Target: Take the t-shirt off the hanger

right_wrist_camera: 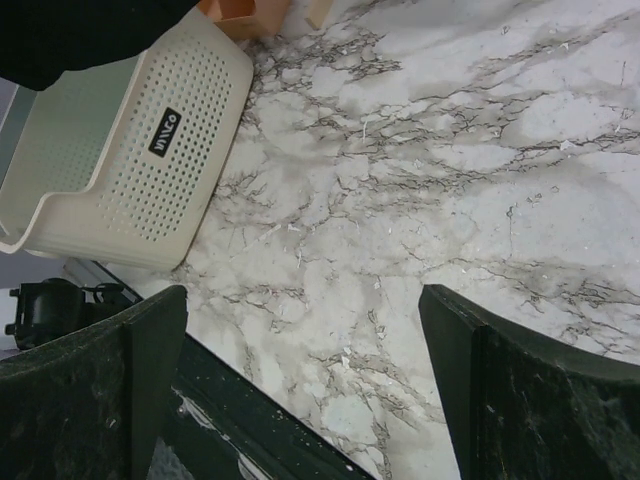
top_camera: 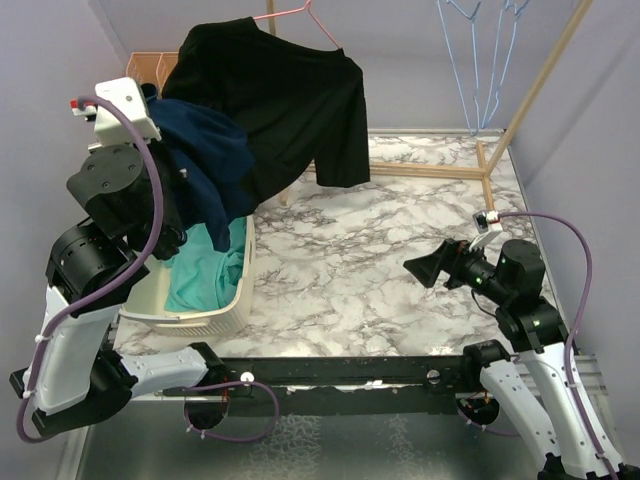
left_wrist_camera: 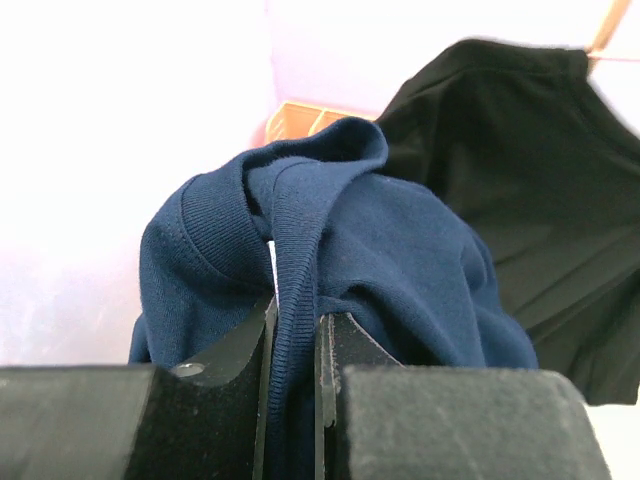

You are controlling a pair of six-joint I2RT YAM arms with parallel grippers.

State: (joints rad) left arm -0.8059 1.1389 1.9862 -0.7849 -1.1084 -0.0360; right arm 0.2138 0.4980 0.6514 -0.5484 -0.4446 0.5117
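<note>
Grips a fold of the navy garment with the left end effector, clenched tight on the cloth, raised above the cream basket. Lets the rest of that fabric drape down toward the basket, over a teal cloth lying inside it. Holds the right end effector released, jaws wide apart, well to the right of the basket, over the marble desk. Shows the black t-shirt hanging on its pink hanger, behind and above the basket.
</note>
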